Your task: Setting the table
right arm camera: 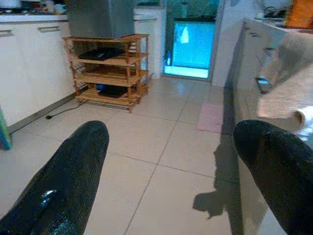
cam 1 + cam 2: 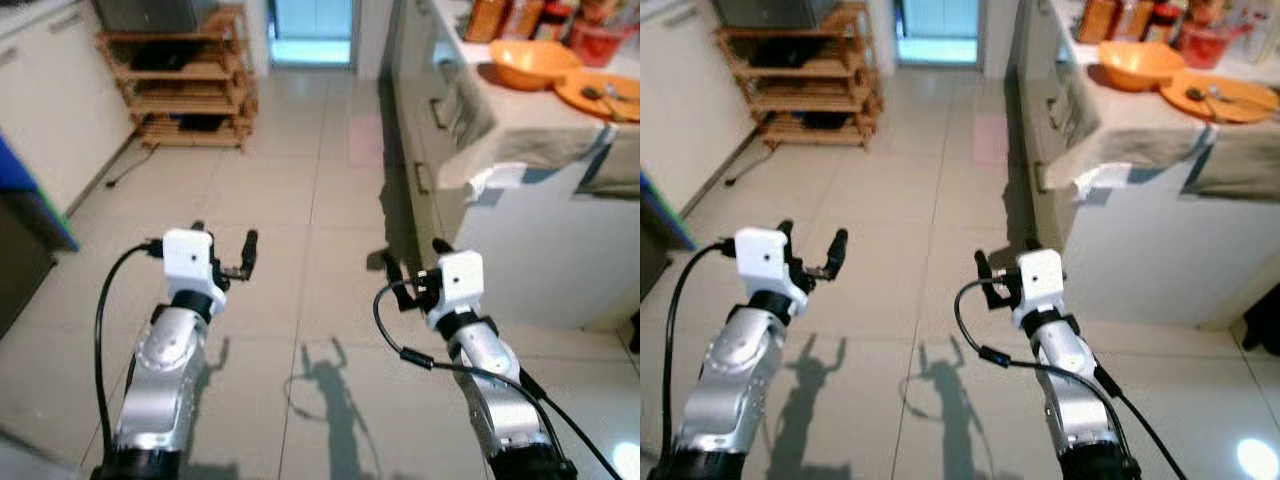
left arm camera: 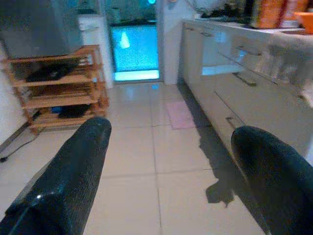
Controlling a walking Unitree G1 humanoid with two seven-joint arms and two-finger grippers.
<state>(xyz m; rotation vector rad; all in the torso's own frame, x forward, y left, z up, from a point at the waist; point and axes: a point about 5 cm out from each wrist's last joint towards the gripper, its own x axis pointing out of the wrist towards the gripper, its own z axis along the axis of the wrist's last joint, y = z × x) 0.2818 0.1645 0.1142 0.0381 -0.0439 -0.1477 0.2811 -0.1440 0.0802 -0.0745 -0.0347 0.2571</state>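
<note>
- Nothing has yet been picked up, so the step in hand is judged to be the approach to the counter (image 2: 530, 130), which lies ahead and to the robot's right, draped with a pale cloth (image 2: 480, 150).
- The approach would be done well if the body were turned right and brought square to the counter before either arm is raised, since the tableware sits close to the near edge.
- The left gripper (image 2: 222, 252) is held out over the tiled floor (image 2: 300, 200), well apart from any object; its two black fingers are spread wide, as is plain between the fingers (image 3: 73, 171) in the left wrist view, and nothing is held or touched.
- A wooden shelf rack (image 2: 190, 80) stands at the far left against the wall and is not part of the task; it should be left alone.
- The right gripper (image 2: 412, 272) is likewise held over bare floor, near the counter's front but not touching it; its fingers (image 1: 63, 181) are parted widely and are empty.
- The task's things are on the counter at the far right: an orange bowl (image 2: 532, 62) and, just beside it, an orange plate (image 2: 590, 98) with cutlery (image 2: 605, 97) lying on it.
- Bottles and a red container (image 2: 598, 40) are crowded behind the bowl; a reach from the front is judged safer.
</note>
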